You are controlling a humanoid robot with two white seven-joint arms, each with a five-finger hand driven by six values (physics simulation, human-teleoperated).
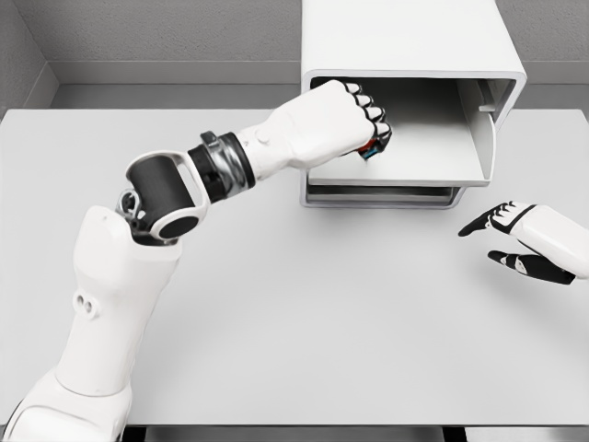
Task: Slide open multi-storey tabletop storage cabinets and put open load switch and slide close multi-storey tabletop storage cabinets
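White all over, the cabinet stands at the far side of the pale grey bench, a little right of the middle, with its front facing the robot. Its upper drawer is pulled out toward the camera, showing a flat grey floor and a raised side wall at the right end. A second, lower drawer shows only as a thin edge beneath it.

Reaching in from the lower left, the left arm bends at a black elbow joint and stretches across the bench to the cabinet. The left robot hand is curled tight into a fist over the left part of the open drawer, closed around the switch. Only a small red and blue bit of the switch peeks out below the black-tipped fingers, just above the drawer floor; whether it touches the floor cannot be told.

At the right edge, the right robot hand hangs over the bench near the cabinet's front right corner, fingers loosely spread and holding nothing.
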